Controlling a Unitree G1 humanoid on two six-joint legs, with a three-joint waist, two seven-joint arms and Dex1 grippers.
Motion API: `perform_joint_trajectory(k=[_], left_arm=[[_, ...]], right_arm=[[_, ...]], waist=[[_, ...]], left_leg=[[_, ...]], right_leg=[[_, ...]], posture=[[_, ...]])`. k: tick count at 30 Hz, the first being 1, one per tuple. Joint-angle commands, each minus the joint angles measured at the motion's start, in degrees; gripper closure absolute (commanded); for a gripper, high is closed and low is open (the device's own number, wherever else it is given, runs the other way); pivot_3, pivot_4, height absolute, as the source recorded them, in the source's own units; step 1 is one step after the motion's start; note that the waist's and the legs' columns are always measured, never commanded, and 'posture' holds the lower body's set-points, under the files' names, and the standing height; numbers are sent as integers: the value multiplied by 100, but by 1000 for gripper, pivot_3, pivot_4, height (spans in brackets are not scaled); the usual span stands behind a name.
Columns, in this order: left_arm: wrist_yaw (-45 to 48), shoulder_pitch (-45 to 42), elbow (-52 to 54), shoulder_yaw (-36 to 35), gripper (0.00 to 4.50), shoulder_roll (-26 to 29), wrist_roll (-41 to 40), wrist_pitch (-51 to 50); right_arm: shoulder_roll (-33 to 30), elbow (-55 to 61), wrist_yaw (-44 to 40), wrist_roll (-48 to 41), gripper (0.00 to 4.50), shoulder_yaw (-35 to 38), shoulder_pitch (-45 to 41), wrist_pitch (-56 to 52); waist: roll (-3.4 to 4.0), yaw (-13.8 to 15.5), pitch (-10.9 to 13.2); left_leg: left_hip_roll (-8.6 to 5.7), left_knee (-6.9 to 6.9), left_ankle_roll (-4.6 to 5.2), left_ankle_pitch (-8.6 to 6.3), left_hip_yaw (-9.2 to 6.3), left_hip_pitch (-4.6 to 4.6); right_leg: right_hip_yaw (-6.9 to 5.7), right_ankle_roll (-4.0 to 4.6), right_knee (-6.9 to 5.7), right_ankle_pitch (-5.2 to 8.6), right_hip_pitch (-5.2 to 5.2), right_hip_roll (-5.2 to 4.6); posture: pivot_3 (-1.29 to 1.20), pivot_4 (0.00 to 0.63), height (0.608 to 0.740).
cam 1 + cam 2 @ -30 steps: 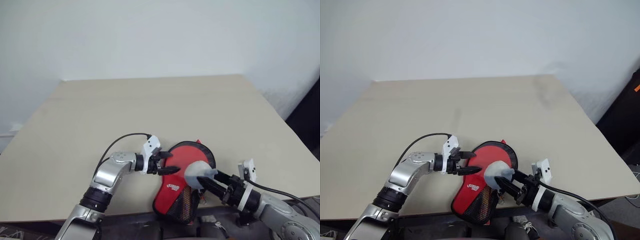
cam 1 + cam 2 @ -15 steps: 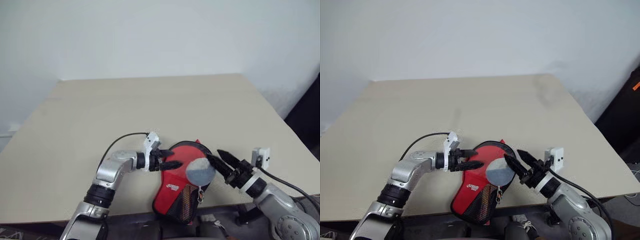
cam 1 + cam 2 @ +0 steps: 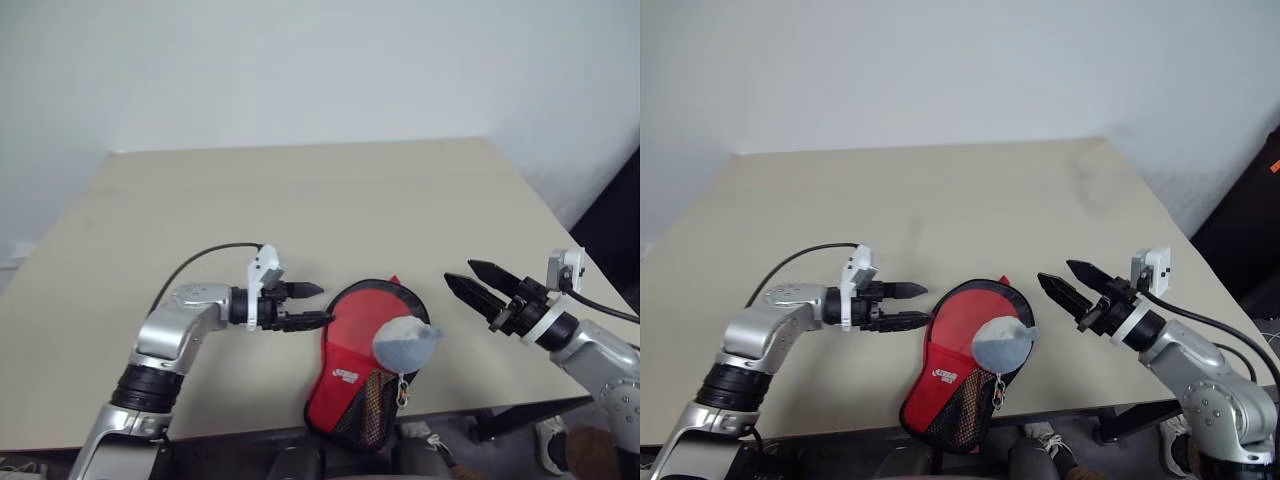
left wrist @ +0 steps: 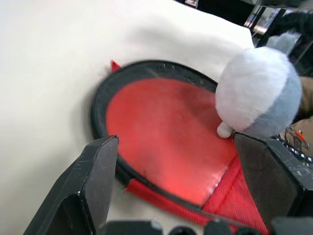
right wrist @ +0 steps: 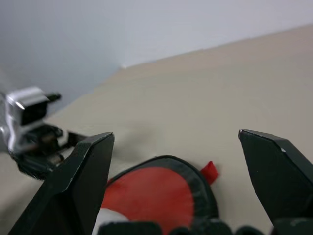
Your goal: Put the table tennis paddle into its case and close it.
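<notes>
The red case (image 3: 365, 365) lies closed at the near edge of the tan table (image 3: 300, 210), its long axis running from the round head, farther in, back to the narrow black-mesh end, which overhangs the edge toward the robot and slightly to its left. A grey-and-white plush charm (image 3: 403, 342) rests on the case's right side. The left gripper (image 3: 308, 305) hovers just left of the head with fingers spread and empty, and the right gripper (image 3: 469, 283) hangs apart on the right, also spread and empty.
</notes>
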State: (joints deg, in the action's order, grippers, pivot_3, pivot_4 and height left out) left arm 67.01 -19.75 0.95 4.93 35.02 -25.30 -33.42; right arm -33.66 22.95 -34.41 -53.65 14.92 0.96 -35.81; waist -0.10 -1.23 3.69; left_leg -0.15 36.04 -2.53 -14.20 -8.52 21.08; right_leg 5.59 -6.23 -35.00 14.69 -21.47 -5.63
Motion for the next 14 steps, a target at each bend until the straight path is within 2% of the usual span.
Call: perform_joint_trajectory(k=[1, 7, 10, 14], left_arm=[[103, 270, 269, -347, 545, 362, -57, 239], [-82, 1246, 509, -713, 545, 751, 157, 911], [-531, 1839, 692, -1078, 545, 631, 227, 1204], [-653, 2276, 902, -1252, 545, 620, 97, 1252]], right_arm=[[-289, -231, -504, 420, 34, -191, -311, 169], [-639, -690, -1471, 1199, 34, -875, -752, 471], [-571, -1005, -1654, 1480, 34, -1090, -1163, 603], [-440, -1239, -1753, 1680, 34, -1213, -1473, 689]], waist=[[7, -13, 5], [6, -18, 13], [3, -18, 15], [-4, 5, 18]], left_leg=[[0, 0, 0, 0, 3, 1], [2, -2, 0, 0, 5, 4], [1, 2, 0, 0, 5, 3], [4, 5, -1, 2, -1, 2]], right_leg=[[2, 0, 1, 0, -1, 0], [3, -3, 1, -1, -6, -1], [3, -2, 0, -1, -4, -2], [-3, 0, -5, -2, -4, 0]], posture=[[0, 0, 740], [0, 0, 740], [0, 0, 740], [0, 0, 740]])
